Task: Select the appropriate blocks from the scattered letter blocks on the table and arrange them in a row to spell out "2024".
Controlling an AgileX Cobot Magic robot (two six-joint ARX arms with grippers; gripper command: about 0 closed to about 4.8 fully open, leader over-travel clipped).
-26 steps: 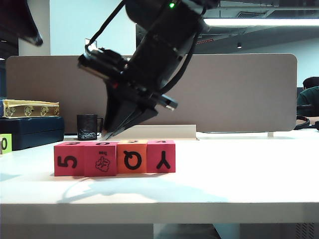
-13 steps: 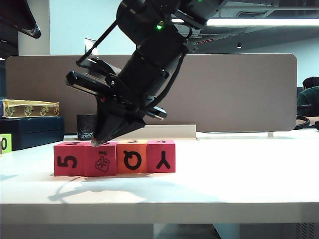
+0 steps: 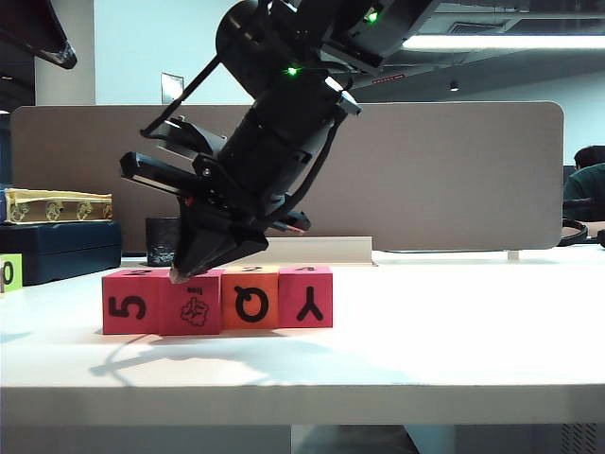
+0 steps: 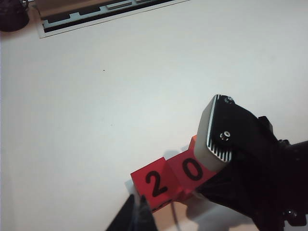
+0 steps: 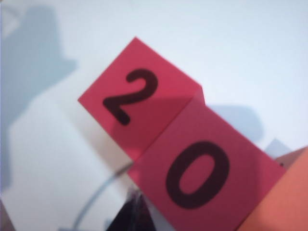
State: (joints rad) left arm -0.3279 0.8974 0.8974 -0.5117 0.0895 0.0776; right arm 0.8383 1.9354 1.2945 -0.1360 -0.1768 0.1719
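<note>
Task progress: four blocks (image 3: pixel 217 299) stand in one touching row on the table (image 3: pixel 454 322); the wrist views show tops reading "2" (image 5: pixel 137 96) and "0" (image 5: pixel 202 175). The last two tops cannot be read, so completion is unconfirmed; judged near finished, only fine alignment left.
Block count: three pink-red, one orange (image 3: pixel 250 298); front faces 5, tree, Q, Y.
Right gripper (image 3: pixel 178 275): fingers together, holding nothing, tip at the top edge where the first two blocks meet.
Left gripper (image 4: pixel 137 216): fingers together, empty, held high up, off to the left of the row.
Other items: one lime-green block (image 3: pixel 9 272), one black mug (image 3: pixel 165 241), both behind the row.
</note>
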